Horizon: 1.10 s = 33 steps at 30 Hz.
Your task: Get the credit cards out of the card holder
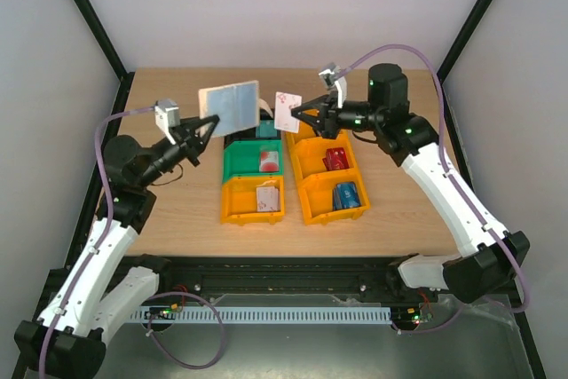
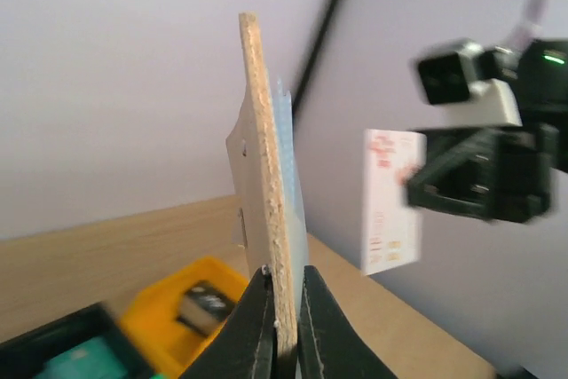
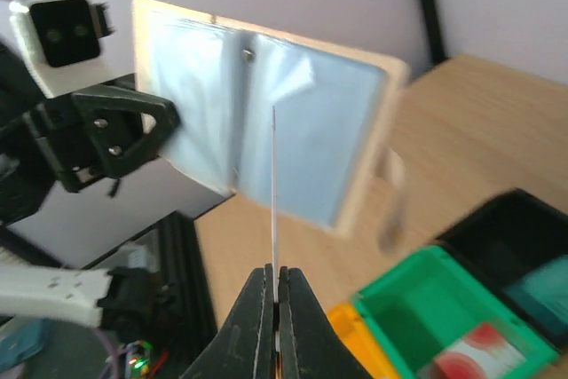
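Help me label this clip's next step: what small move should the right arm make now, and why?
Probably lower the right gripper toward the bins and release there. Its white-pink card is already clear of the card holder, which the left gripper holds up apart from it, and the bins below already hold other cards.

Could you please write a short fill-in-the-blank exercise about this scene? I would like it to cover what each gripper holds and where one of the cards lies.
1. The left gripper is shut on the edge of the ___.
2. The right gripper is shut on a white-pink ___.
3. The blue card lies in a bin whose colour is ___.

Missing words: card holder; card; orange.
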Each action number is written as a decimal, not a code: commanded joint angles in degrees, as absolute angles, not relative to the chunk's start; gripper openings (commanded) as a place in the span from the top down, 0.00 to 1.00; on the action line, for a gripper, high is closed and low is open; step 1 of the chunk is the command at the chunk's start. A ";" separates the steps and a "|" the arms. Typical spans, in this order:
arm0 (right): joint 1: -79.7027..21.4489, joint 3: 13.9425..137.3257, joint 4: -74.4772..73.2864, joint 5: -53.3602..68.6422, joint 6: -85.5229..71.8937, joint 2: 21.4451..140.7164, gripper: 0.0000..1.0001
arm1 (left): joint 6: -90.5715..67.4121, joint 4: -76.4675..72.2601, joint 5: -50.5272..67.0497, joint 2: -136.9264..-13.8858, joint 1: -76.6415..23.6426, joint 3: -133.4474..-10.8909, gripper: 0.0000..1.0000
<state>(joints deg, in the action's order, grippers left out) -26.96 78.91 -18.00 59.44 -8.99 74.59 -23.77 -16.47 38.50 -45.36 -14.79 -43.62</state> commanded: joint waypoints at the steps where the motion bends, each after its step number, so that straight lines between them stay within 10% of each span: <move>1: -23.48 80.71 -23.13 51.85 -8.22 73.76 0.98 | -27.06 -11.15 20.20 -43.50 -10.72 -42.06 0.98; 33: -43.77 70.26 -24.70 44.18 -26.92 94.55 0.98 | -54.21 6.75 9.41 -45.38 12.37 -19.74 0.98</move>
<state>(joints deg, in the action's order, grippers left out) -42.96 71.26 -24.16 44.60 -25.43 93.12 -51.92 4.73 9.13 -45.54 11.68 -21.12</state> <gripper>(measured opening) 0.017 0.029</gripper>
